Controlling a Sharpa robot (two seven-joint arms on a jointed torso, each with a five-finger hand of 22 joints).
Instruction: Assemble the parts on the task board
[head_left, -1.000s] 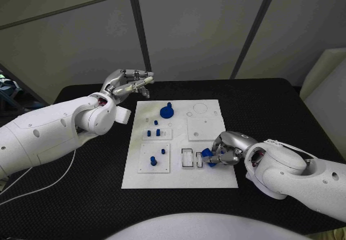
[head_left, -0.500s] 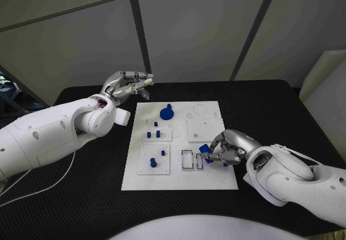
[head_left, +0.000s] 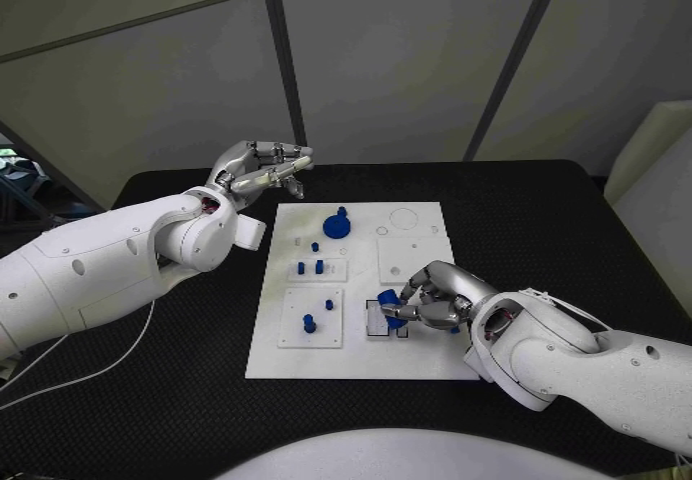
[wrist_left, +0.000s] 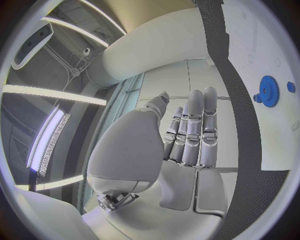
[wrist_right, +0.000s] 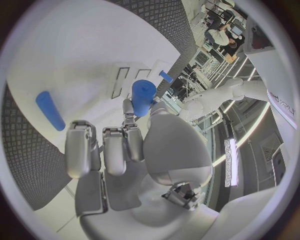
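Observation:
The white task board (head_left: 418, 355) lies in the middle of the black table. My right hand (head_left: 437, 301) hovers low over its near right part and pinches a blue part (head_left: 388, 299) (wrist_right: 143, 95) between thumb and finger, right above two rectangular slots (head_left: 375, 320) (wrist_right: 122, 81). Another blue part (wrist_right: 49, 110) lies flat on the board near its edge. My left hand (head_left: 261, 167) (wrist_left: 187, 135) is raised beyond the board's far left corner, fingers straight, holding nothing. A blue gear (head_left: 336, 225) (wrist_left: 269, 91) stands at the board's far side.
Several small blue pegs stand in the board's left blocks, among them two (head_left: 307, 322) on the near block and a pair (head_left: 307, 266) on the middle block. A white square plate (head_left: 407, 258) sits on the board's right half. Black table surrounds the board.
My right hand has carried the blue part leftward from just beside the rectangular slots to above them. The left hand has stayed in place.

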